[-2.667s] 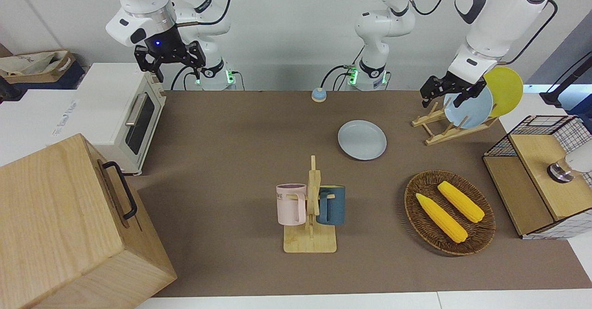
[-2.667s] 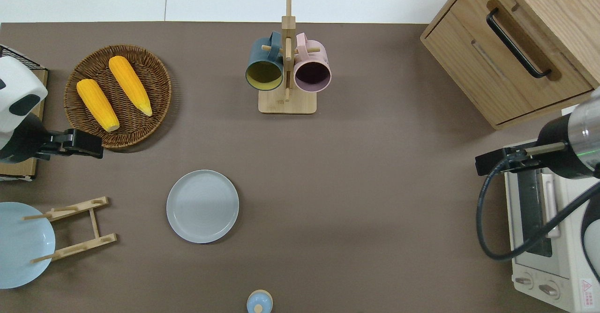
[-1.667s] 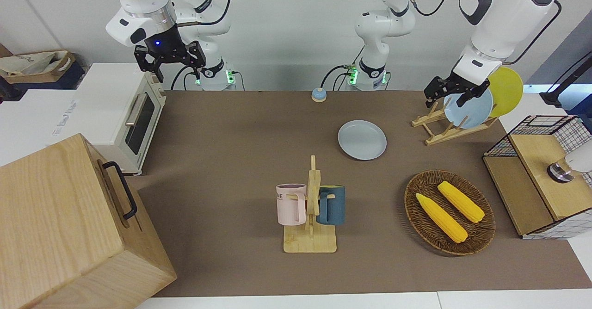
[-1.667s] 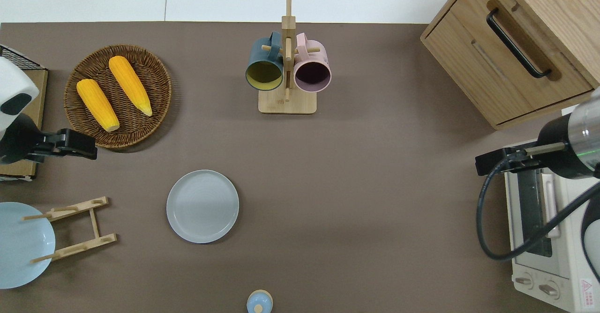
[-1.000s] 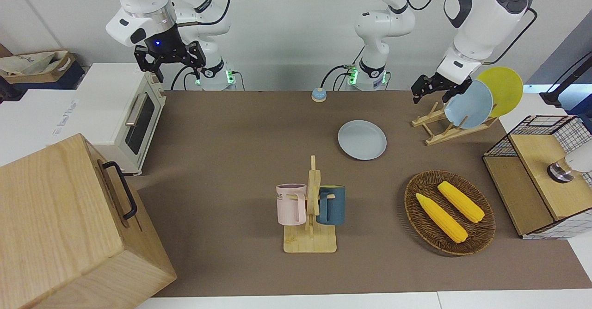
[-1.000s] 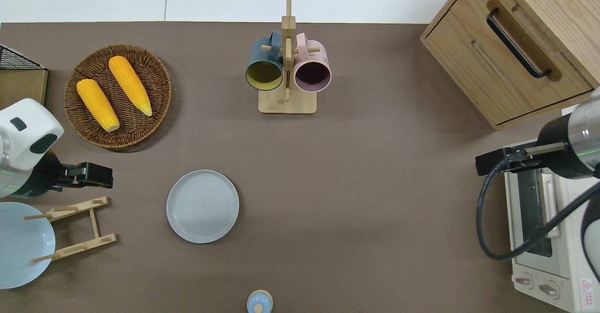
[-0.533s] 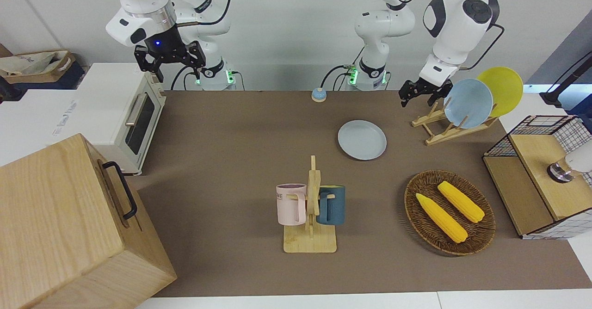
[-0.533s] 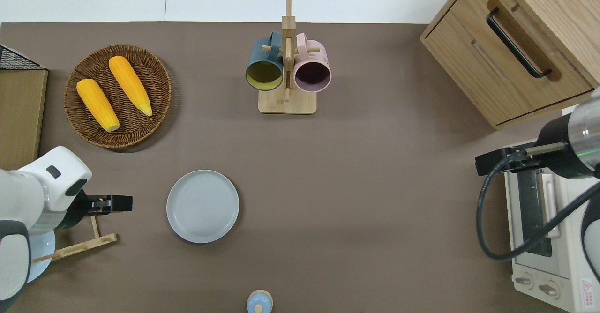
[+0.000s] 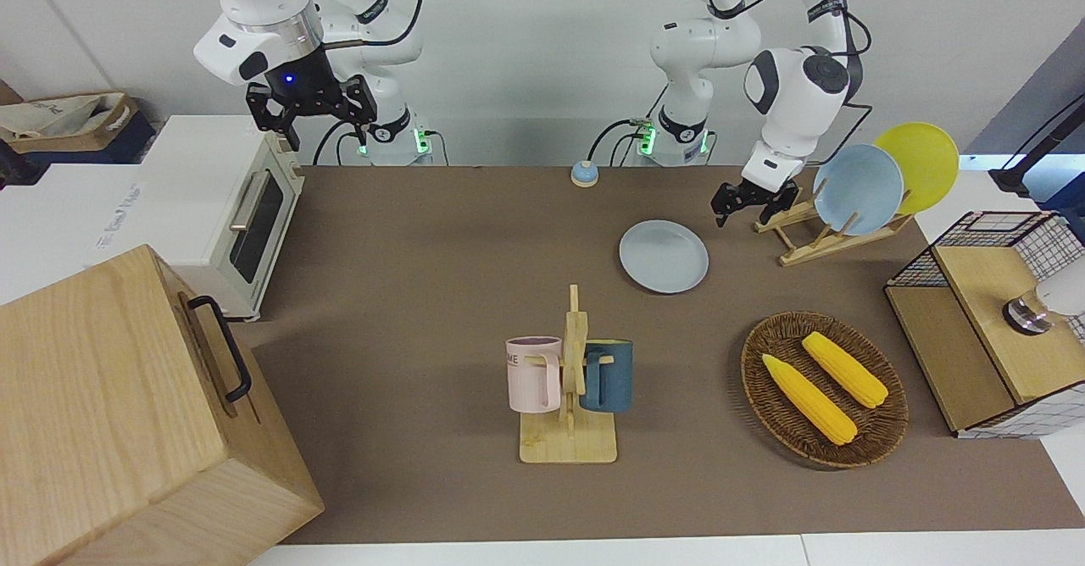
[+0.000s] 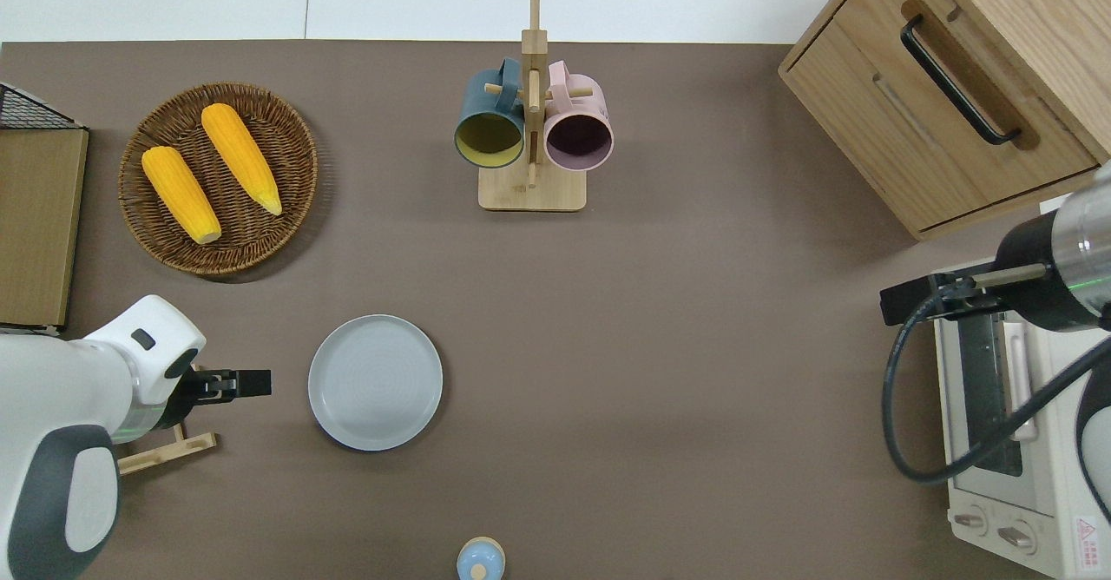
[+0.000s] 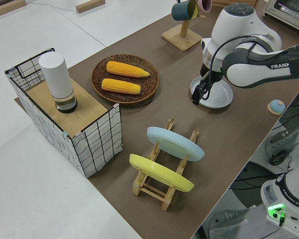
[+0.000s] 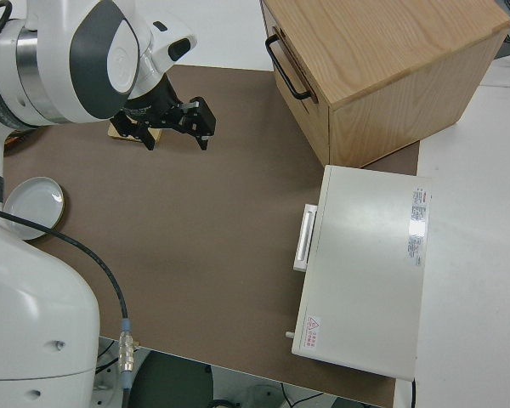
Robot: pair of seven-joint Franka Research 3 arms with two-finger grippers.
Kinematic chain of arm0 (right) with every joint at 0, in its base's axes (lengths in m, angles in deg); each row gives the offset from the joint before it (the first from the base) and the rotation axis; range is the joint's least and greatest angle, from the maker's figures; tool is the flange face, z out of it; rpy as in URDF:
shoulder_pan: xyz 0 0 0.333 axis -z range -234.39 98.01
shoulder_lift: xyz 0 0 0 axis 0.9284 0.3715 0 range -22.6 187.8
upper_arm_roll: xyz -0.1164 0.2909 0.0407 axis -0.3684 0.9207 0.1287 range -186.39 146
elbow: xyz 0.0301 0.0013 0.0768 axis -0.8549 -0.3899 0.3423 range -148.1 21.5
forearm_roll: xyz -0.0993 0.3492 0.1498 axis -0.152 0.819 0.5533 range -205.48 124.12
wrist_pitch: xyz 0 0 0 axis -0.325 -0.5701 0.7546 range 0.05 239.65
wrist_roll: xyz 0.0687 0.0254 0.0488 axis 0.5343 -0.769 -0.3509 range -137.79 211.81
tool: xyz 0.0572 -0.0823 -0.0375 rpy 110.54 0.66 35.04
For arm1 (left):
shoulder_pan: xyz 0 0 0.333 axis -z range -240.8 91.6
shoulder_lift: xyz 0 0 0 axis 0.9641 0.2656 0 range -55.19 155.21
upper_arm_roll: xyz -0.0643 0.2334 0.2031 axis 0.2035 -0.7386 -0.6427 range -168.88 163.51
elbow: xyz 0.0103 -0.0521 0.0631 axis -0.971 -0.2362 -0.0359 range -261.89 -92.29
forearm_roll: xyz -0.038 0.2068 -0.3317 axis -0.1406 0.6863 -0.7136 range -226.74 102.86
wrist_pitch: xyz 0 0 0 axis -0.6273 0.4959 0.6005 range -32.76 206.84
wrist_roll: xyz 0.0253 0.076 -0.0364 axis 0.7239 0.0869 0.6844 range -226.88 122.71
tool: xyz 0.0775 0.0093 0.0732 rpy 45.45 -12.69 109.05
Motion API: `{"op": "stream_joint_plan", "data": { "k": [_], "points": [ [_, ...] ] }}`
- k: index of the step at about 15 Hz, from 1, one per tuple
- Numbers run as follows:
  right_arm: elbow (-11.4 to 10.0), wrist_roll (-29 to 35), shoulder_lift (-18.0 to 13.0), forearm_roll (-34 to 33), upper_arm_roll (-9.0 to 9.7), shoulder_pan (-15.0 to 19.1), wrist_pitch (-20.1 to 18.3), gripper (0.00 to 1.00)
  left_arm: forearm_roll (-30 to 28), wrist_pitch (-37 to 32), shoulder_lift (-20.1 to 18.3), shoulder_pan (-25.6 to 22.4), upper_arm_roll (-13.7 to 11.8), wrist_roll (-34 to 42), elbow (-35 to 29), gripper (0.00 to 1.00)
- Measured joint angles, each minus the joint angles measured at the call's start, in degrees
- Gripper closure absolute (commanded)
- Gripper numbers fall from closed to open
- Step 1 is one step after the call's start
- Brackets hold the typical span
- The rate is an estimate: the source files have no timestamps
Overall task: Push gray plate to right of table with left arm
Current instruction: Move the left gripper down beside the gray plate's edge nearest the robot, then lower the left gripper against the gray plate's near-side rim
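Note:
The gray plate [image 9: 664, 256] lies flat on the brown table [image 9: 424, 252], about mid-length and toward the robots; it also shows in the overhead view [image 10: 375, 382] and the left side view [image 11: 215, 95]. My left gripper [image 9: 744, 213] is low over the table between the plate and the wooden dish rack [image 9: 805, 240]. In the overhead view the left gripper [image 10: 260, 382] points at the plate's rim from the left arm's end, a small gap apart. Its fingers look open and empty. My right gripper [image 9: 326, 130] is parked, open and empty.
The rack holds a sky-blue plate [image 9: 858, 189] and a yellow plate [image 9: 917, 166]. A wicker basket [image 9: 767, 380] with two corn cobs and a mug stand [image 9: 570, 380] lie farther from the robots. A wooden box [image 9: 127, 413] and toaster oven [image 9: 220, 210] stand at the right arm's end.
My left arm has swung from over the basket's edge and the rack down toward the gray plate, ending low beside its rim. The plate and the right arm have not moved.

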Motion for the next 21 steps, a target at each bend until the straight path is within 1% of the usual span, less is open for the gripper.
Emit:
{"op": "stream_joint_plan", "data": {
  "k": [4, 9, 13, 16, 19, 21],
  "points": [
    [0.00, 0.00, 0.00, 0.00, 0.00, 0.00, 0.00, 0.017, -0.10, 3.32, 3.09, 1.08, 0.53, 0.01, -1.37, 0.02],
    [0.00, 0.00, 0.00, 0.00, 0.00, 0.00, 0.00, 0.017, -1.74, 8.10, 8.16, 3.84, 0.76, 0.01, -1.46, 0.02],
    [0.00, 0.00, 0.00, 0.00, 0.00, 0.00, 0.00, 0.017, -1.87, 8.87, 9.61, 4.19, 0.78, 0.01, -1.46, 0.03],
    [0.00, 0.00, 0.00, 0.00, 0.00, 0.00, 0.00, 0.017, -1.88, 8.93, 9.73, 4.20, 0.77, 0.01, -1.46, 0.11],
    [0.00, 0.00, 0.00, 0.00, 0.00, 0.00, 0.00, 0.017, -1.88, 8.94, 9.91, 4.20, 0.77, 0.01, -1.46, 0.22],
    [0.00, 0.00, 0.00, 0.00, 0.00, 0.00, 0.00, 0.017, -1.90, 8.95, 10.05, 4.21, 0.77, -0.02, -1.46, 0.34]
  ]
}}
